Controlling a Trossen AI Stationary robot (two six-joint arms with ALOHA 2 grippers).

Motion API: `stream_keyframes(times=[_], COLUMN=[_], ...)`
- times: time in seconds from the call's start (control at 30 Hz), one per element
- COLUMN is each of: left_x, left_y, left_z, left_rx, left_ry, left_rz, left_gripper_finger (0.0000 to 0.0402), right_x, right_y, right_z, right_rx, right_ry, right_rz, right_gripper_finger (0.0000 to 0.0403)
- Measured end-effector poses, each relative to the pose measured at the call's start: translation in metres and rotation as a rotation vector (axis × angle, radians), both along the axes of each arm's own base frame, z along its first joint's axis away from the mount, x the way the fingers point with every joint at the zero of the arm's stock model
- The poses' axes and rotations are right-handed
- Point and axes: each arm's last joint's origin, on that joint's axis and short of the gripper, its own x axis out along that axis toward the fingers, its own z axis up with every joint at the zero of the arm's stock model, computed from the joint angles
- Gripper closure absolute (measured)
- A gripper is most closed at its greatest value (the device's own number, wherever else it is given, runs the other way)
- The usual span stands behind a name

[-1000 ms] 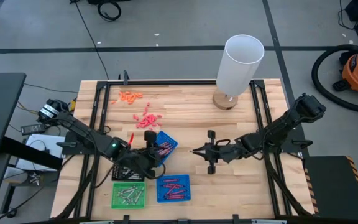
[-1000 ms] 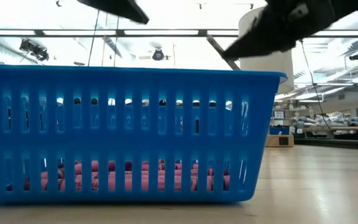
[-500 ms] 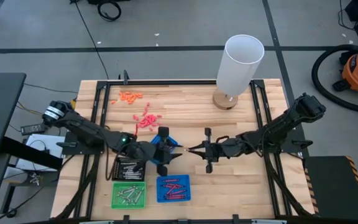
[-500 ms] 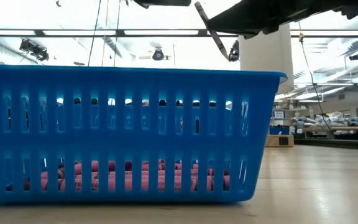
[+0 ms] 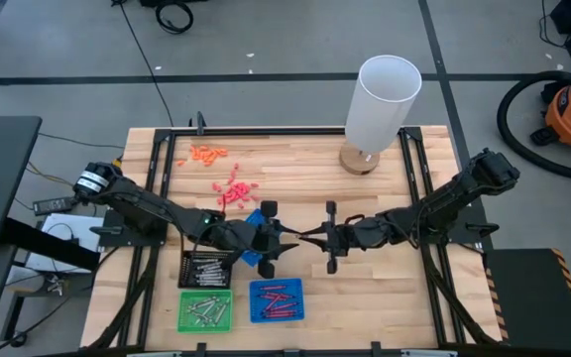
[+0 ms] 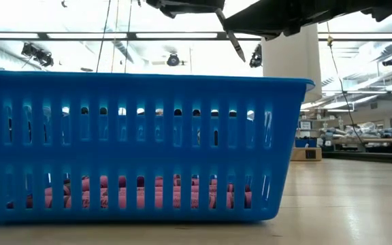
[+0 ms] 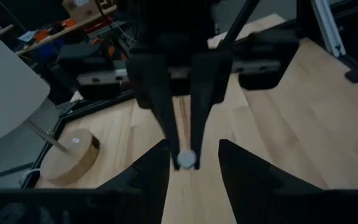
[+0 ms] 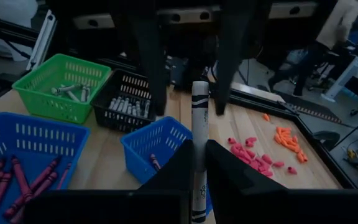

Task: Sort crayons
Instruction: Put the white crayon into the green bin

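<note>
Jaws face-to-face; right gripper (image 8: pixel 194 163) pinches crayon (image 8: pixel 199 124).

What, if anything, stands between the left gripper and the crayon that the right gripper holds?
Nothing visible does. The crayon, clamped in the right gripper, points straight toward the gap of the open left gripper, unobstructed.

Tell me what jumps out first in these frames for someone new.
The two grippers meeting nose to nose at mid-table: the right gripper is shut on a grey crayon, held out toward the open left gripper. Next, the tall white cylinder on its wooden base at the table's far edge. Then the small trays near the front edge, a blue tray of red crayons and a green tray of grey ones.
</note>
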Motion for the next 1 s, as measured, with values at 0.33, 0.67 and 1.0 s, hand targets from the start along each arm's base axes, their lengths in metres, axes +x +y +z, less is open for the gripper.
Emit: stream_keyframes(times=[0.33,0.67,1.0], left_x=[0.002,0.006,0.005], left_y=[0.004,0.012,0.013], left_z=[0.003,0.003,0.0], left_rx=[-0.02,-0.098,-0.108], left_ry=[-0.033,-0.023,0.013], left_rz=[0.012,-0.066,-0.06], left_gripper_finger=[0.0296,0.0374,0.0364], right_x=[0.001,0.002,0.002], right_y=[-0.003,-0.002,-0.001], right_z=[0.001,0.001,0.002], right_rx=[0.025,0.035,0.059], right_ry=[-0.006,-0.007,-0.015], right_rz=[0.017,0.046,0.054], right_gripper_finger=[0.0366,0.0363,0.0312])
